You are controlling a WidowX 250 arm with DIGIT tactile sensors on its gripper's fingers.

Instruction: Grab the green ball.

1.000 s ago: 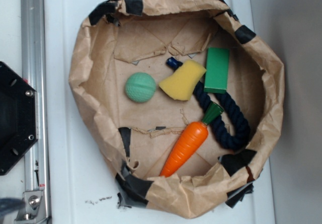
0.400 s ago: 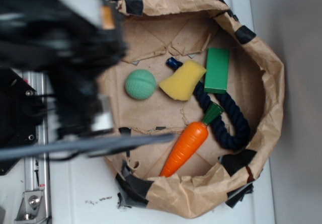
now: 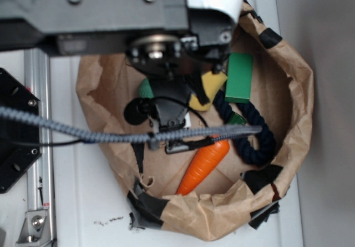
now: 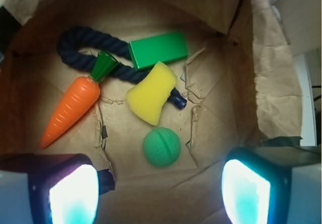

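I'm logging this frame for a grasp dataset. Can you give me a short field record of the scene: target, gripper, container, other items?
target: green ball, lying free on the bag floor, nothing touching it
gripper: gripper open, above the ball, one of its fingers on each side of the view, holding nothing
container: brown paper bag, rolled open, taped at the rim
nearest item: yellow sponge, just beyond the ball, apart from it
other items: green block, orange carrot, dark blue rope
exterior view: arm hides most of the ball
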